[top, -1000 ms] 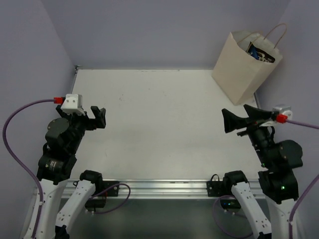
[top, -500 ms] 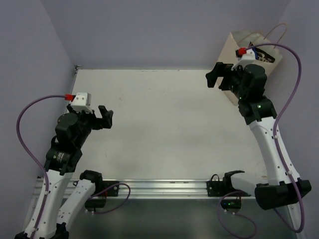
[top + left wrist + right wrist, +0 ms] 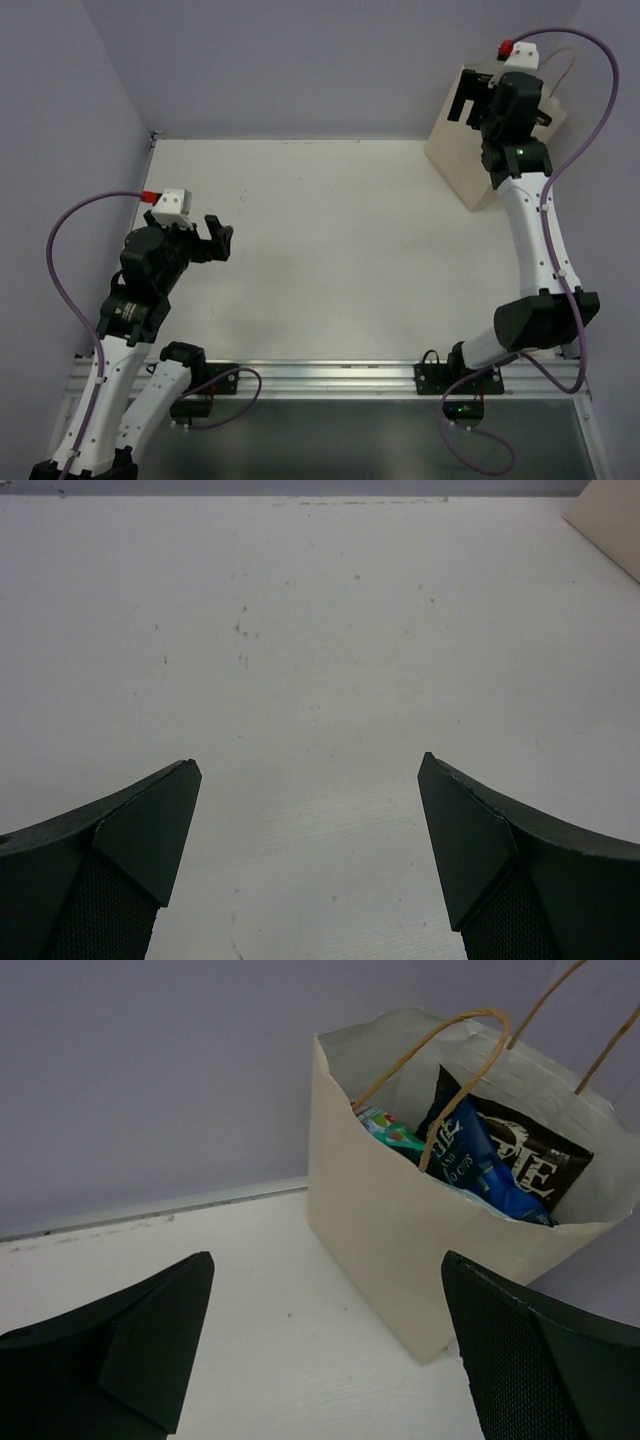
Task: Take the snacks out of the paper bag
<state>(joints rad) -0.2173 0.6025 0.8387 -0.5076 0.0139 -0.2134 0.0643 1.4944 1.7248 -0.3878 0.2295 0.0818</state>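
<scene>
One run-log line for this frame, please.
right gripper: open, empty, near paper bag | left gripper: open, empty | snacks: in bag

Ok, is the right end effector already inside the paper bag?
No, the right end effector hangs open outside the paper bag, whose blue packet sits untouched inside.

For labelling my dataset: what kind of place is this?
Probably a robotics lab test cell: a left arm and right arm mounted on an aluminium rail, a white table boxed in by plain lilac walls, and a paper bag of snack packets set out as a prop.
</scene>
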